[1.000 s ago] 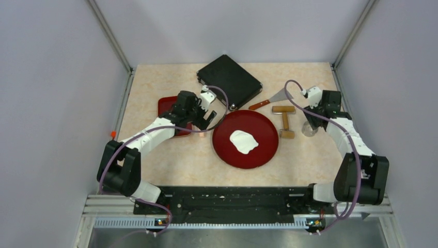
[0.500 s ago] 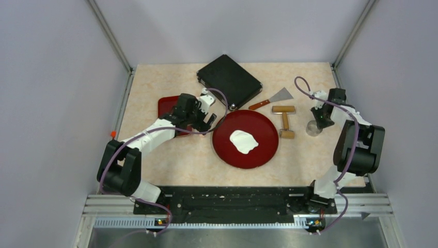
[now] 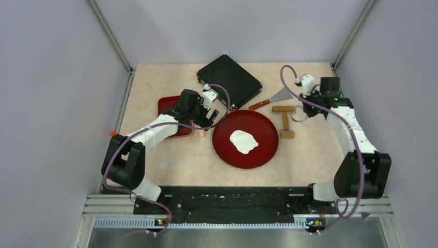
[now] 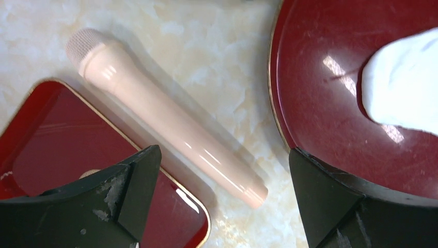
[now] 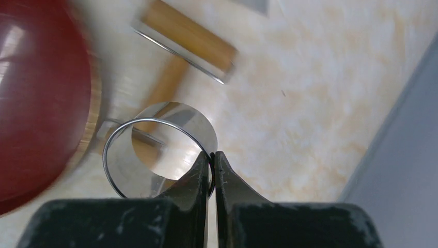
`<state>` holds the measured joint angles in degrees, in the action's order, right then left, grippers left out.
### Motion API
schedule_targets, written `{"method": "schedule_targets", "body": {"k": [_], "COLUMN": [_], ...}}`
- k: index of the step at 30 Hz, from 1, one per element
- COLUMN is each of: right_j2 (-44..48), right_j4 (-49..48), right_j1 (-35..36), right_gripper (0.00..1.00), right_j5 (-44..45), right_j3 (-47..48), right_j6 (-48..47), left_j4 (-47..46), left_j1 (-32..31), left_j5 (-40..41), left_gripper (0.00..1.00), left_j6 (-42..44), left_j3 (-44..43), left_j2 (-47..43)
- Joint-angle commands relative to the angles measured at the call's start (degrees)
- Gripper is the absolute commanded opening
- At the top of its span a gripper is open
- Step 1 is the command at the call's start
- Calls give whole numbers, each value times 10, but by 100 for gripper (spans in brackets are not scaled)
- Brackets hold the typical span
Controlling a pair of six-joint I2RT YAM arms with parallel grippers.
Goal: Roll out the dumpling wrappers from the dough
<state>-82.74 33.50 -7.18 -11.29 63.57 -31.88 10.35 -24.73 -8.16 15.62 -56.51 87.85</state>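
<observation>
The dough (image 3: 243, 141) is seen as a flattened, ragged-edged white patch on the round red plate (image 3: 261, 152), a little left of the plate's middle. Its long axis is laid diagonally, from the far left toward the near right, with a blunt lobe pointed to the right. In the left wrist view only one edge of the dough (image 4: 403, 82) is caught, at the right border of the picture.

The left pincer (image 3: 199, 118) is held low over the counter (image 3: 170, 155), between the red rectangular tray (image 3: 166, 106) and the plate. Its fingers are spread wide and nothing is gripped. Under the gap a pale pink microphone is laid on the counter, its axis slanted along the edge of the tray (image 4: 57, 150), just beside it and apart from the plate.

The right pincer (image 5: 212, 165) is pressed together on the thin wall of the clear ring cutter (image 5: 191, 119), which is pinched at one side. In the top view the cutter (image 3: 297, 114) is placed just right of the wooden roller (image 3: 284, 120). The cutter is held clear of the counter.
</observation>
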Motion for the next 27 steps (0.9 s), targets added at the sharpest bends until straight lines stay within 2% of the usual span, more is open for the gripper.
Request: {"method": "schedule_targets", "body": {"k": [1, 8, 14, 20, 27], "right_j2": [82, 55, 0, -42, -68], "right_j4": [8, -37, -88, -124, -140], "right_j1": [150, 335, 425, 447, 448], "right_gripper": [0, 0, 0, 0, 0], "right_j5": [-53, -56, -24, 2, 11], "right_j3": [21, 20, -2, -32, -61], "right_j6": [9, 18, 47, 73, 79], "left_j4": [-40, -139, -125, -135, -164], "left_j1": [-1, 0, -1, -4, -6], "left_j5": [-8, 15, -1, 1, 8], "left_gripper": [99, 99, 99, 99, 97], "left_j6": [-3, -50, -88, -133, -142], "left_j3": [-36, 24, 9, 10, 29], "left_j2": [21, 24, 40, 67, 79]}}
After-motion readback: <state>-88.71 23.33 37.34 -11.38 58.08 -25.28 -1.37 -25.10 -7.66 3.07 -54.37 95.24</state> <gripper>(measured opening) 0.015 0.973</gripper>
